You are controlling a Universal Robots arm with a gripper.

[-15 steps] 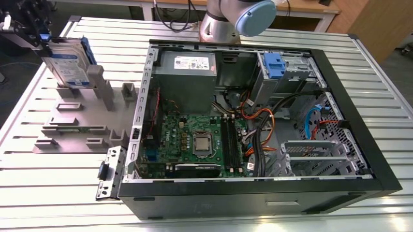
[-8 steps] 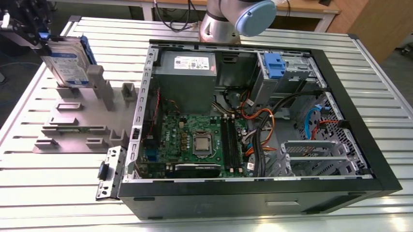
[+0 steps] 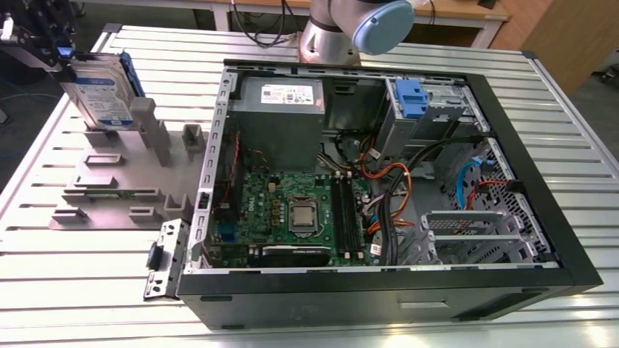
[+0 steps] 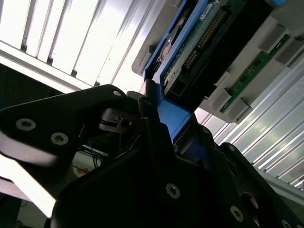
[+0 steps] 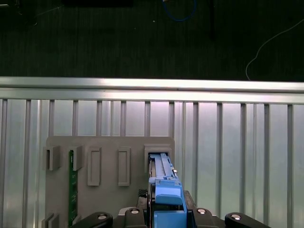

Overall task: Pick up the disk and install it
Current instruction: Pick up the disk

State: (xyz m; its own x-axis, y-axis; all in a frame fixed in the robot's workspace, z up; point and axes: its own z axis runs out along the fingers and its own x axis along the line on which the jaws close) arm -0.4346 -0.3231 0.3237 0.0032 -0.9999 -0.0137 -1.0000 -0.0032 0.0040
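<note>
The disk point(image 3: 97, 90), a silver drive with a white-and-blue label in a blue carrier, stands on edge at the far left of the exterior view. Its lower end sits among the posts of a grey holder plate point(image 3: 116, 181). My gripper point(image 3: 64, 67) is over its top edge, shut on it. In the second wrist view the dark fingers point(image 4: 156, 142) clamp the blue carrier point(image 4: 173, 118), and the disk's circuit-board side point(image 4: 199, 38) runs away from them. The first wrist view shows the disk point(image 5: 166, 194) edge-on between the jaws, over a slot of the grey holder plate point(image 5: 109, 142).
An open computer case point(image 3: 503, 130) lies on the slatted metal table point(image 3: 77, 268), to the exterior view's right of the holder. Inside are a grey power supply point(image 3: 280, 94), the motherboard point(image 3: 300, 210), loose cables and a drive cage with a blue latch point(image 3: 411, 94). A green memory stick point(image 5: 72, 185) stands in the holder.
</note>
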